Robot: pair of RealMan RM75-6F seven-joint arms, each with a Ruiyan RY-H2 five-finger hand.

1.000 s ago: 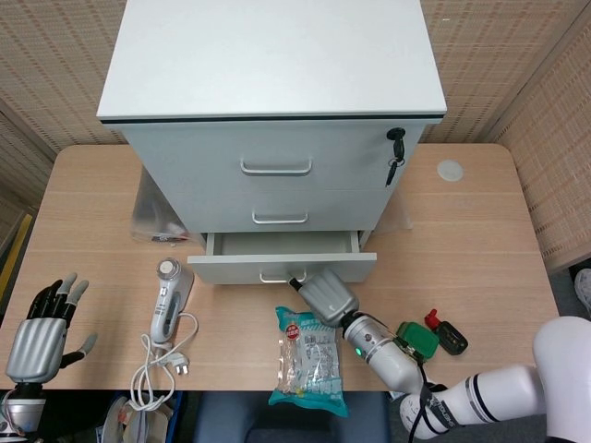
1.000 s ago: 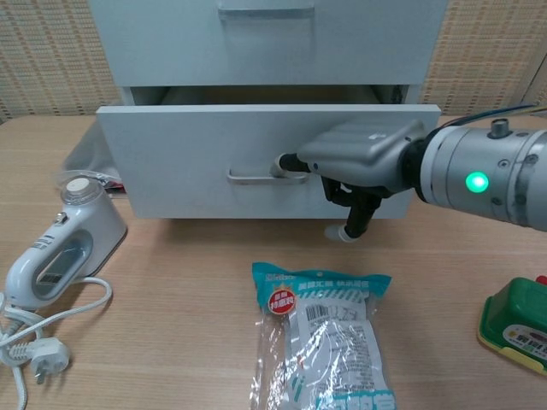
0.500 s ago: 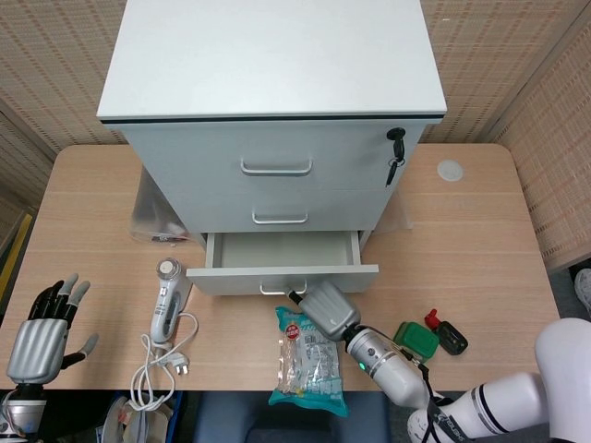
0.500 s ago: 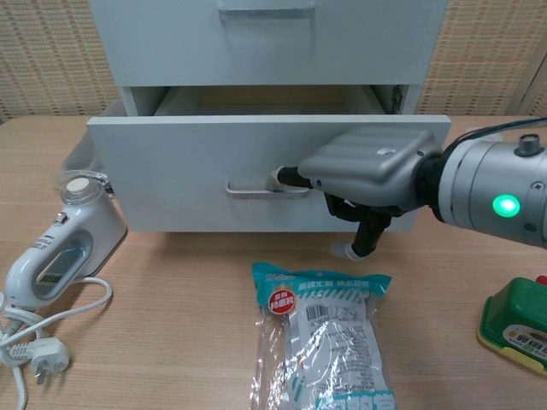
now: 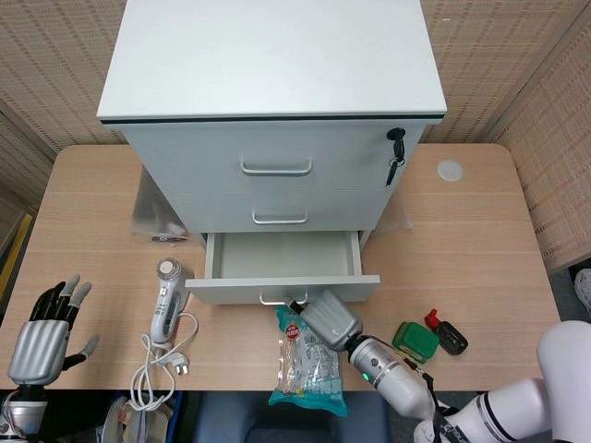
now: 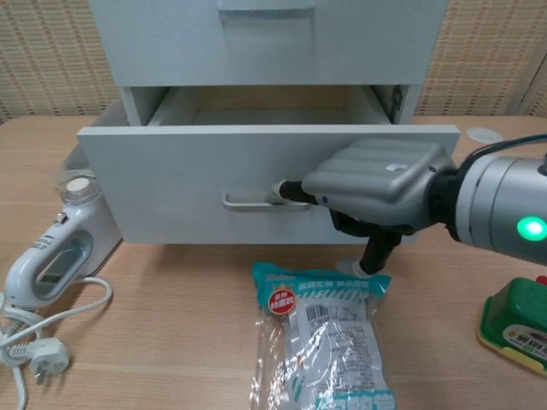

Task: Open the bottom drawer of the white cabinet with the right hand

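The white cabinet (image 5: 273, 101) stands at the back of the table. Its bottom drawer (image 5: 282, 263) (image 6: 205, 188) is pulled partly out and its inside looks empty. My right hand (image 5: 328, 319) (image 6: 376, 184) is at the drawer front, fingers hooked on the silver handle (image 6: 248, 202). The thumb hangs down just above the snack bag. My left hand (image 5: 42, 330) hovers above the table's near left corner, fingers spread, holding nothing.
A clear snack bag (image 5: 309, 360) (image 6: 320, 337) lies just in front of the drawer. A white corded handheld device (image 5: 168, 305) (image 6: 60, 252) lies left of it. A green box (image 5: 417, 340) and a red-black item (image 5: 445, 332) sit to the right. A key (image 5: 396, 148) hangs from the top drawer's lock.
The right hand has drawn the bottom drawer further out toward me; more of its inside shows. The left hand has barely moved.
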